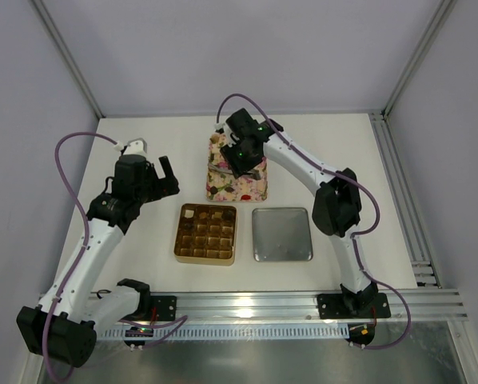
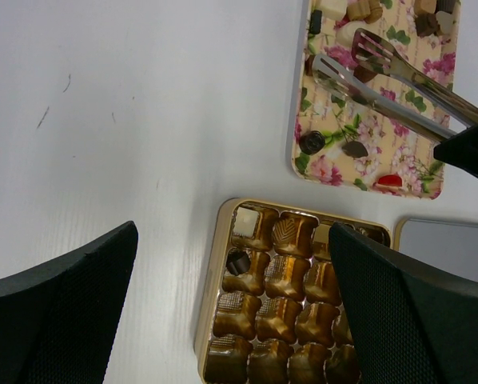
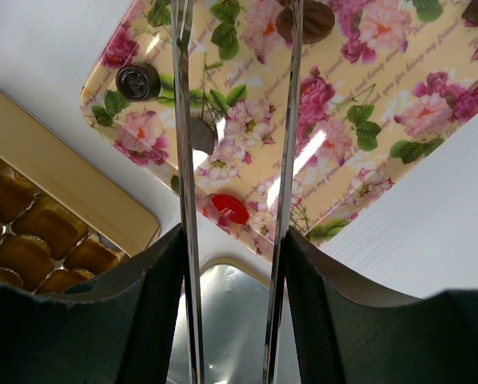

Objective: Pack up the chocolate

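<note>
Chocolate pieces lie scattered on the pink flower tray (image 1: pixel 223 189) (image 2: pixel 359 120): a dark round one (image 2: pixel 312 142) (image 3: pixel 137 81), a brown one (image 2: pixel 355 148) and a red one (image 2: pixel 389 182) (image 3: pixel 229 208). The gold box (image 1: pixel 178 234) (image 2: pixel 213 280) holds a cream-white chocolate (image 2: pixel 247 220) and a dark one (image 2: pixel 238 262) in its left cells. My right gripper (image 1: pixel 243 160) (image 3: pixel 233 240) holds metal tongs (image 2: pixel 399 80) (image 3: pixel 185 160), whose tips stand apart over the tray. My left gripper (image 1: pixel 155 178) (image 2: pixel 233 230) hangs open above the bare table, left of and behind the box.
A silver lid (image 1: pixel 281 234) (image 2: pixel 447 248) (image 3: pixel 231 320) lies right of the gold box. More chocolates crowd the tray's far end (image 2: pixel 359 10). The metal rail (image 1: pixel 303 304) runs along the near table edge.
</note>
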Robot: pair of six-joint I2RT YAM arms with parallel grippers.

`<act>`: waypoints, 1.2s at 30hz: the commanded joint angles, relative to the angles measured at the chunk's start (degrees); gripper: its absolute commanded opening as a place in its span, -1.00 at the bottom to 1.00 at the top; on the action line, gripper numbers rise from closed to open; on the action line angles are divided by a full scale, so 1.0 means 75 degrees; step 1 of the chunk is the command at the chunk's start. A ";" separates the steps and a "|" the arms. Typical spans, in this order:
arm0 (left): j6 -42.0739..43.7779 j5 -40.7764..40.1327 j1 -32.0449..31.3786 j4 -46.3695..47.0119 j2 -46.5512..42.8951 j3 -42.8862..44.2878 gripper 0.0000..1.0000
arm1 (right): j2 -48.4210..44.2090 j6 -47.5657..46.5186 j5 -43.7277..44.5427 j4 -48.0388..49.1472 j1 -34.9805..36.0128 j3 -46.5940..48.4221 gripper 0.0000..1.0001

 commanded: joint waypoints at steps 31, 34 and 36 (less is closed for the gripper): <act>0.0006 -0.0131 0.0009 0.0050 -0.0040 0.0026 0.99 | -0.0077 0.0577 -0.0214 0.0077 0.0008 0.0318 -0.31; 0.0006 -0.0119 0.0009 0.0050 -0.0064 0.0026 0.99 | -0.0311 0.0799 -0.0132 0.0029 -0.0015 0.0236 -0.35; 0.0006 -0.0119 0.0009 0.0050 -0.0075 0.0026 1.00 | -0.0440 0.0928 -0.0085 -0.0017 -0.0027 0.0166 -0.36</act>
